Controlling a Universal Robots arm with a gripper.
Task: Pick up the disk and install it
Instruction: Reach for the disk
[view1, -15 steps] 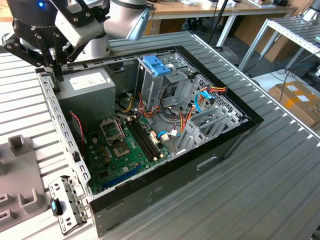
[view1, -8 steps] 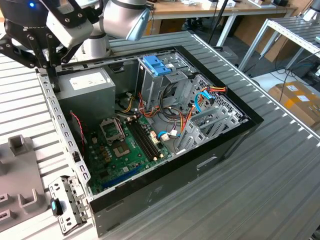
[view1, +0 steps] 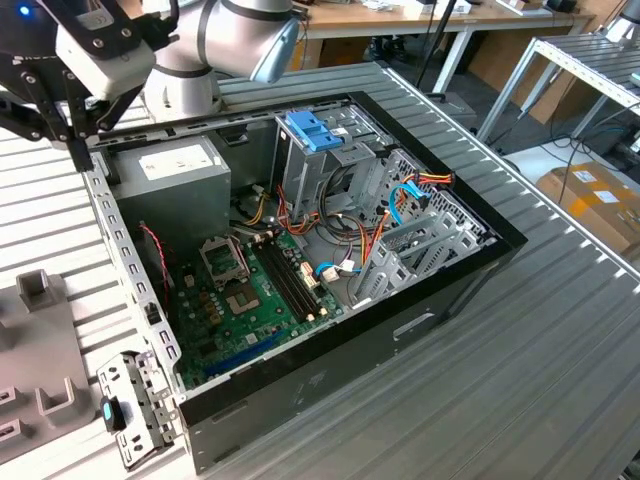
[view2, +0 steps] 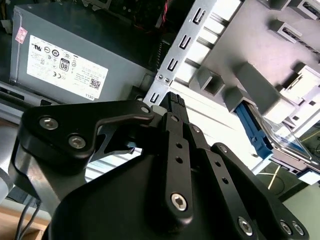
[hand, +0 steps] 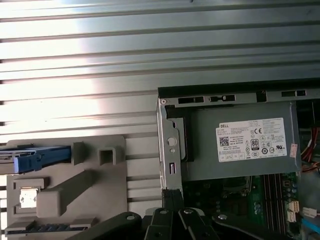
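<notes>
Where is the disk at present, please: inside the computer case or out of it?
Out: the disk rests on the grey fixture beside the case.

Disk (hand: 40, 157) in first wrist view: cut off by picture edge, just blue end and thin strip of grey metal seen. In second wrist view: disk partly behind blocks of grey holder (view2: 255, 82), far end cut off too. Gripper (view2: 172, 100): back part cut off by picture edge in both wrist views. Robot arm (view1: 220, 40): cut off at exterior view's top. Grey holder by edge of table (view1: 480, 400): cut off at exterior view's left. Brown box (view1: 590, 200): cut off at exterior view's right. Small print on big grey box (hand: 240, 140): too small to tell.
</notes>
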